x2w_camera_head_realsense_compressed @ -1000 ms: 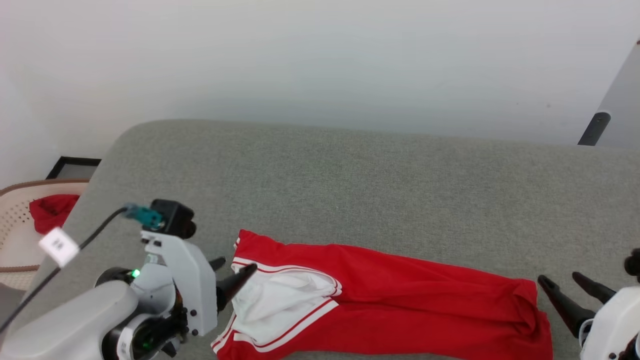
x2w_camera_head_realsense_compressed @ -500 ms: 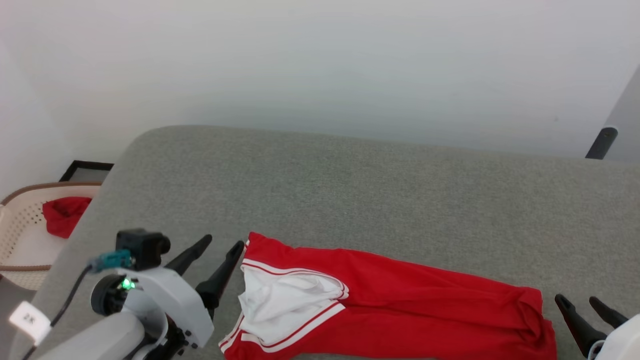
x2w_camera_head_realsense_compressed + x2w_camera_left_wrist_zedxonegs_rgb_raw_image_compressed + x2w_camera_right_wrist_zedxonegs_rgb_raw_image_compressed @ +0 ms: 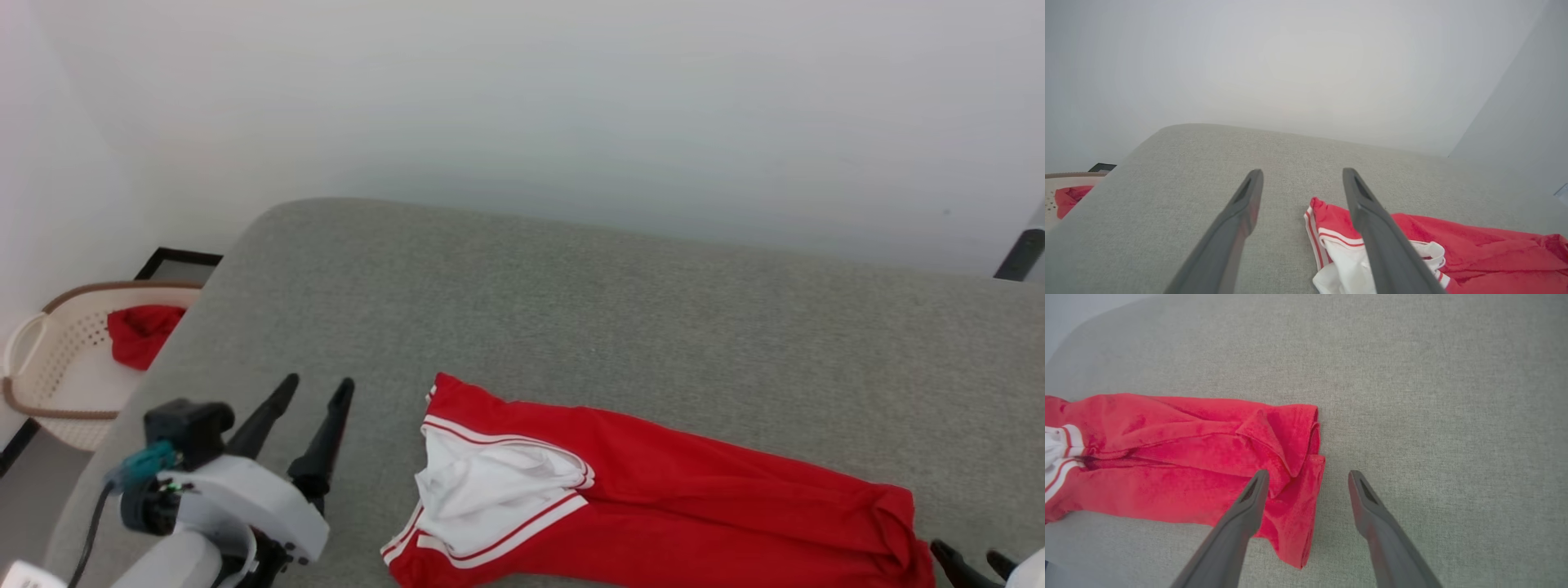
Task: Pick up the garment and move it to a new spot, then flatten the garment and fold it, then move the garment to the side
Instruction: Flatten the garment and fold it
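Note:
The garment [image 3: 694,506] lies on the grey cushion [image 3: 571,327] as a long red strip, folded lengthwise, with a white sleeve [image 3: 490,490] and striped trim at its left end. Its lettering is hidden. My left gripper [image 3: 317,385] stands open to the left of that end, apart from the cloth; in the left wrist view the left gripper [image 3: 1302,173] has bare cushion between its fingers and the garment [image 3: 1474,249] is at the lower right. My right gripper [image 3: 967,555] is open at the strip's right end; in the right wrist view the right gripper [image 3: 1308,473] hovers over the garment's [image 3: 1188,457] hem corner.
A cream basket [image 3: 49,327] on the floor at the left holds a small plain red cloth [image 3: 143,331]. A black frame [image 3: 175,261] lies beside it. A white wall rises behind the cushion, and a dark pole [image 3: 1020,253] stands at the far right.
The head camera has shifted. My left gripper has drawn back to the left, off the garment's sleeve end. My right gripper has sunk toward the bottom edge of the head view.

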